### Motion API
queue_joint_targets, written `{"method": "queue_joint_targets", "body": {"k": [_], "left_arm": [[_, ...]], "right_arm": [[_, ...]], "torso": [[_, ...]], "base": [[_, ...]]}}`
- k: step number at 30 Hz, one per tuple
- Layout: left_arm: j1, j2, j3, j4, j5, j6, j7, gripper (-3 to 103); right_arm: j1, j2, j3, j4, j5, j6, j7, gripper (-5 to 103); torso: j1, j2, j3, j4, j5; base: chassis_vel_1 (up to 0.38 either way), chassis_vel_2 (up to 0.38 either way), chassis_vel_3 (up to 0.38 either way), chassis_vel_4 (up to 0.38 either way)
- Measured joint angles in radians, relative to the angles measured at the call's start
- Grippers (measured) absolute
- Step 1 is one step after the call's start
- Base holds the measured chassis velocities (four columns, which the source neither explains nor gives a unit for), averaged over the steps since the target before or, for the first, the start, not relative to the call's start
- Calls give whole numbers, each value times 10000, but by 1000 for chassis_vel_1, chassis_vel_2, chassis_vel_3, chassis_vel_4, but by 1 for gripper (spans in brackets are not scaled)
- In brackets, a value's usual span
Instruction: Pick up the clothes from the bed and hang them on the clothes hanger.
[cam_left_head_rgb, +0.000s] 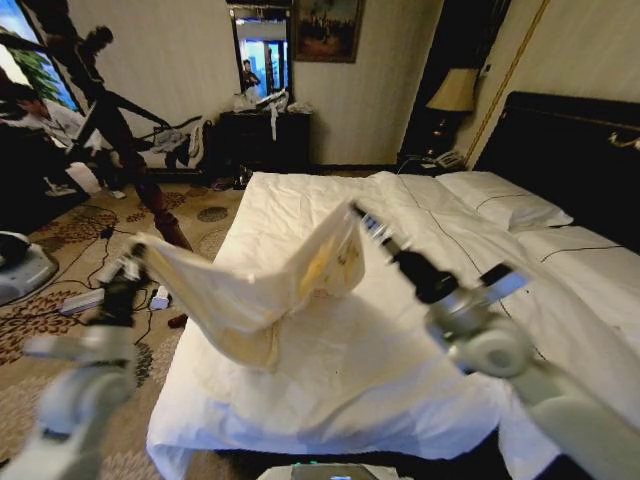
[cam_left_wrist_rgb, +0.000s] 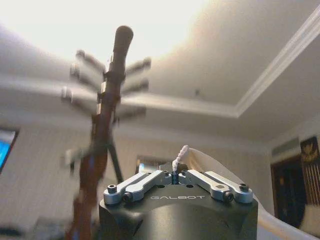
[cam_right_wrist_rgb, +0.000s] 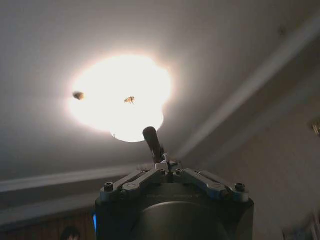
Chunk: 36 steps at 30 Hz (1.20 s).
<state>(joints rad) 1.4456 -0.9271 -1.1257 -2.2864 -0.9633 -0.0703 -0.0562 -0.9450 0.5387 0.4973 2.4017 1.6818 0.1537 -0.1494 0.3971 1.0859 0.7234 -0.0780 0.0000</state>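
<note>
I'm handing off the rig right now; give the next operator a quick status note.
Left gripper: shut on one end of the cream, yellow-printed garment, off the bed's left edge.
Right gripper: shut on the other end, over the bed.
Garment hangs stretched between both, lifted above the white-duvet bed.
Done: pickup.
Left: hanging it. A dark wooden coat stand rises ahead of the left wrist.

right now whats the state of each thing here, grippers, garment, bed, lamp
left gripper: shut on the cream garment, raised at the bed's left edge
right gripper: shut on the garment's other end, raised over the bed
cream garment: lifted, slung between both grippers, sagging in the middle
bed: white duvet wrinkled, pillows at the headboard
bedside lamp: upright
ceiling light: on
</note>
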Motion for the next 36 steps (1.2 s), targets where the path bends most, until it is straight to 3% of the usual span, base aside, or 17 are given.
{"method": "queue_joint_targets", "body": {"k": [2,3,5,9,12,15,17,20,23,26,28,32,36], "left_arm": [[-261,759,-738,-70,-777,245,-99,0],[-261,759,-738,-70,-777,245,-99,0],[-805,1622,-1147,-59,-1411,553,-112,0],[-1430,2140,-993,86,-1609,772,-112,0],[-1584,2130,-617,186,-1512,846,-111,0],[-1104,1507,318,314,-925,846,-117,0],[-984,1406,456,337,-816,854,-117,0],[-480,1192,972,543,-440,1066,-200,0],[-495,1459,884,573,-505,1178,-229,0],[-981,2146,146,475,-1557,1468,-550,0],[-986,2276,35,490,-1730,1478,-636,0],[-300,2185,405,553,-956,1468,-213,0],[-526,2180,176,301,-1685,1621,-535,0]], "right_arm": [[532,-331,716,-15,711,54,203,0],[532,-331,716,-15,711,54,203,0],[1516,-599,1077,-118,1341,68,478,0],[2303,-730,904,-222,1464,52,839,0],[2107,-749,566,-227,858,-19,1071,0],[915,-380,-298,-358,-1200,-258,2229,0],[728,-318,-427,-429,-1498,-330,2480,0],[78,-124,-793,-843,-2713,-844,3313,0],[130,-107,-713,-878,-2658,-907,3313,0],[510,-238,-225,-644,-1730,-458,2455,0],[503,-333,-143,-546,-1568,-312,2211,0],[241,-393,-259,-459,-2040,-285,2282,0],[535,-221,-136,-546,-1805,-302,2226,0]], "torso": [[0,0,0,0,0],[0,0,0,0,0],[1,1,-1,3,2],[1,0,0,-2,-3],[3,0,0,1,0],[3,0,0,1,-2],[3,-1,0,2,-2],[3,-3,2,2,0],[3,-3,2,-1,-1],[3,-2,-1,-1,6],[3,-1,-2,-1,6],[2,-2,1,2,-15],[2,-1,-1,4,5]], "base": [[0,0,0,0],[0,0,0,0],[0,0,0,0],[0,0,0,0],[0,0,0,0],[0,0,0,0],[0,0,0,0],[0,0,0,0],[0,0,0,0],[0,0,0,0],[0,0,0,0],[0,0,0,0],[0,0,0,0]]}}
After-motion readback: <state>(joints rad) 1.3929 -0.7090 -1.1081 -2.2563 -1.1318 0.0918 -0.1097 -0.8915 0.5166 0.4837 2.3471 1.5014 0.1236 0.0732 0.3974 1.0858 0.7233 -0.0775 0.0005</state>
